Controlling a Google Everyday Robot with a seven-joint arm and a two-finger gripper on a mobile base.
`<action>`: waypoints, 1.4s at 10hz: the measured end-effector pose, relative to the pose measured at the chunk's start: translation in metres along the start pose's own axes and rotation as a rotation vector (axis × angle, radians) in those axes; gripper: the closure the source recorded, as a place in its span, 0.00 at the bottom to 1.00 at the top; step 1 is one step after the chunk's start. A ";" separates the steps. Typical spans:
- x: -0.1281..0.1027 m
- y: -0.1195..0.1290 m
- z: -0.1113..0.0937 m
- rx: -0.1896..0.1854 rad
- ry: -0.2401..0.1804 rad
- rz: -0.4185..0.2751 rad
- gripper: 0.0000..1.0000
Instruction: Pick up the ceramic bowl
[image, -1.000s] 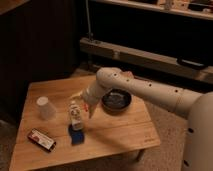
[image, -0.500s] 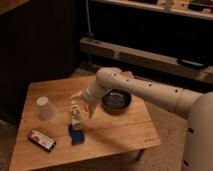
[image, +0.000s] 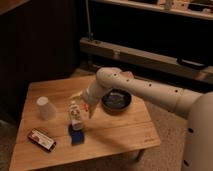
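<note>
The ceramic bowl (image: 118, 100) is round, shallow and glossy black with a paler sheen inside. It sits on the wooden table (image: 115, 132), right of centre near the far edge. My white arm reaches in from the right, bends above the table and points down. My gripper (image: 89, 109) hangs just left of the bowl, beside its left rim and well above the table. It is next to a small upright bottle (image: 76, 117).
A white upturned cup (image: 45, 108) stands at the left of the table. A red and dark flat packet (image: 41, 139) lies at the front left. A blue object (image: 76, 136) lies in front of the bottle. A dark shelf unit (image: 150, 55) stands behind the table.
</note>
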 end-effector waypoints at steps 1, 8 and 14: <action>0.000 0.000 0.000 0.000 0.000 0.000 0.20; 0.008 0.006 -0.003 -0.015 0.039 -0.005 0.20; 0.111 0.072 -0.061 0.007 0.247 -0.010 0.20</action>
